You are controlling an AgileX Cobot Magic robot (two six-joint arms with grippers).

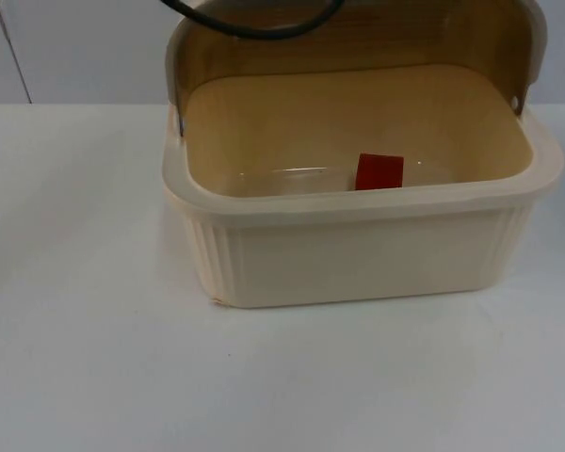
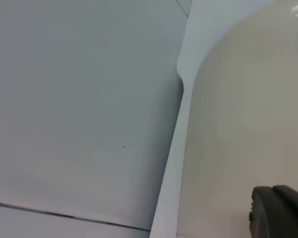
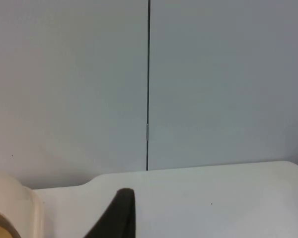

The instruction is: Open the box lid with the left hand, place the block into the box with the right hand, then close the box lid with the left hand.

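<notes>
A cream ribbed box [image 1: 358, 250] stands on the white table, with its lid [image 1: 358, 42] swung up and back so the inside is open. On the box floor near the front wall lies a red block [image 1: 379, 171]. The left gripper [image 2: 280, 213] is close against the pale curved surface of the lid [image 2: 248, 124], by the lid's edge [image 2: 175, 163]. The right gripper [image 3: 116, 218] hovers over the table beside a corner of the box [image 3: 10, 206] and points toward the partition wall.
The white table [image 1: 94, 358] spreads out in front of the box and to its left. The grey partition wall [image 3: 213, 84] rises behind the table's far edge, with a dark vertical seam [image 3: 148, 84] in it.
</notes>
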